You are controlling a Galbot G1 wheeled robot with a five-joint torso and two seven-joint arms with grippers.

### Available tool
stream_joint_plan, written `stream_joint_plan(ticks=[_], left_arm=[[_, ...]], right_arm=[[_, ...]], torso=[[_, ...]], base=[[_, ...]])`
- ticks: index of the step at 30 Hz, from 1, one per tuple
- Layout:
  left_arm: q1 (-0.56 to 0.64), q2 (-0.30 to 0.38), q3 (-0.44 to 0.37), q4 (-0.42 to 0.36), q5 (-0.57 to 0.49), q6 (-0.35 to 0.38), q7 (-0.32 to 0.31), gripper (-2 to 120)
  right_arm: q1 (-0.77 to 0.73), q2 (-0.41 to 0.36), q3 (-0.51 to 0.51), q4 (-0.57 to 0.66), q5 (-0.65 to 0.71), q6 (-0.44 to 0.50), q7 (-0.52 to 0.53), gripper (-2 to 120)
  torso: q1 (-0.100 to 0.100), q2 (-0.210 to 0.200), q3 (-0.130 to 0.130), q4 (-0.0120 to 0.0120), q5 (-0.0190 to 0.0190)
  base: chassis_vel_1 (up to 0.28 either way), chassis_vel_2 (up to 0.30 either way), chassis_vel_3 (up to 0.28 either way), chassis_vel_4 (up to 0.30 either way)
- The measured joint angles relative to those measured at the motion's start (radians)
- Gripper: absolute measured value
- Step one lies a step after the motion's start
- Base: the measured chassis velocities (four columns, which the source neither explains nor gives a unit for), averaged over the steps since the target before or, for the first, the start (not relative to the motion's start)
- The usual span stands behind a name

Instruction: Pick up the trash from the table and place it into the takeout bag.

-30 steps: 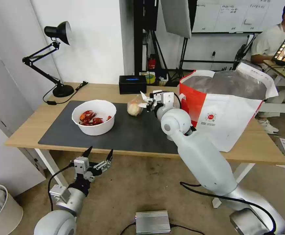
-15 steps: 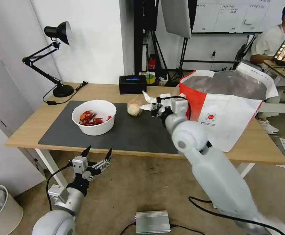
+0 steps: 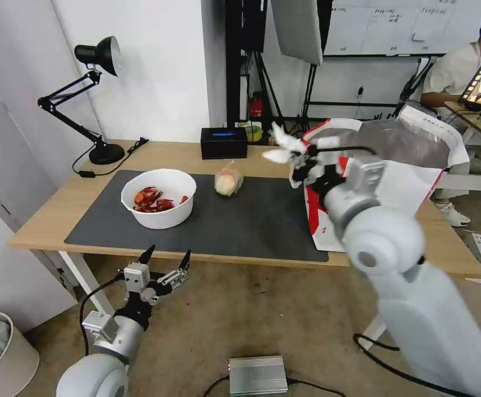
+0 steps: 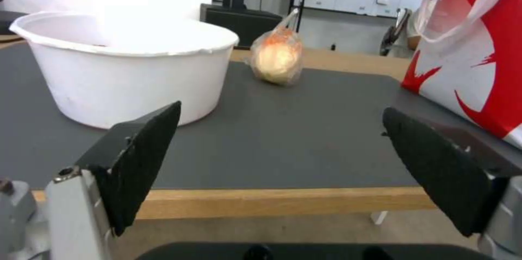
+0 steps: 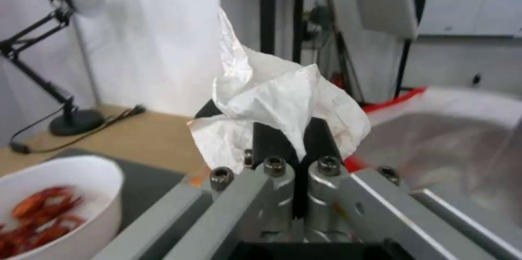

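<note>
We carry the tissue (image 3: 285, 146), our right jaws (image 3: 301, 160) clenched on it, raised beside the bag (image 3: 394, 182) rim. Next: over the mouth, let go. Left jaws (image 3: 165, 259) hang released in front of the counter (image 3: 53, 220).

On the table (image 3: 58, 220) the mat (image 3: 240, 220) carries the bowl (image 3: 158, 197) at left and the bagged bun (image 3: 228, 181) behind its middle. The takeout bag (image 3: 394, 182) stands at the right end, the box (image 3: 223, 142) behind the mat, the lamp (image 3: 94, 99) at the far left corner.
</note>
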Motion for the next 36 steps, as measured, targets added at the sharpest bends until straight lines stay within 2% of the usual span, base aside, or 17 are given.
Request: stream_joint_plan(ticks=[8, 21, 28, 29, 34, 35, 36], left_arm=[[-0.004, -0.001, 0.012, 0.004, 0.002, 0.000, 0.000, 100], [-0.009, -0.009, 0.035, 0.020, 0.003, 0.000, 0.000, 100], [-0.012, -0.008, 0.038, 0.024, 0.003, -0.001, 0.000, 100], [-0.012, -0.007, 0.038, 0.024, 0.003, -0.001, 0.000, 100], [-0.012, -0.007, 0.038, 0.024, 0.003, -0.001, 0.000, 100], [-0.014, -0.006, 0.038, 0.023, 0.003, -0.002, 0.000, 100], [-0.014, -0.006, 0.038, 0.023, 0.003, -0.002, 0.000, 100]], right_arm=[[0.062, -0.089, 0.080, -0.064, 0.079, 0.000, 0.008, 0], [0.064, -0.165, 0.133, -0.185, 0.147, 0.000, 0.035, 0], [0.059, -0.189, 0.133, -0.200, 0.235, 0.000, 0.102, 0], [0.071, -0.206, 0.129, -0.215, 0.323, 0.000, 0.171, 0], [0.077, -0.214, 0.127, -0.224, 0.351, 0.000, 0.189, 0], [0.090, -0.244, 0.126, -0.253, 0.433, 0.000, 0.237, 0], [0.090, -0.244, 0.126, -0.253, 0.433, 0.000, 0.237, 0]], torso=[[0.000, 0.000, 0.000, 0.0001, 0.0000], [0.000, 0.000, 0.000, 0.0000, 0.0000], [0.000, 0.000, 0.000, -0.0001, -0.0001], [0.000, 0.000, 0.000, 0.0000, 0.0000], [0.000, 0.000, 0.000, 0.0001, -0.0001], [0.000, 0.000, 0.000, 0.0000, 0.0000], [0.000, 0.000, 0.000, 0.0000, 0.0000]], base=[[0.000, 0.000, 0.000, 0.000], [0.000, 0.000, 0.000, 0.000], [0.000, 0.000, 0.000, 0.000], [0.000, 0.000, 0.000, 0.000], [0.000, 0.000, 0.000, 0.000], [0.000, 0.000, 0.000, 0.000], [0.000, 0.000, 0.000, 0.000]])
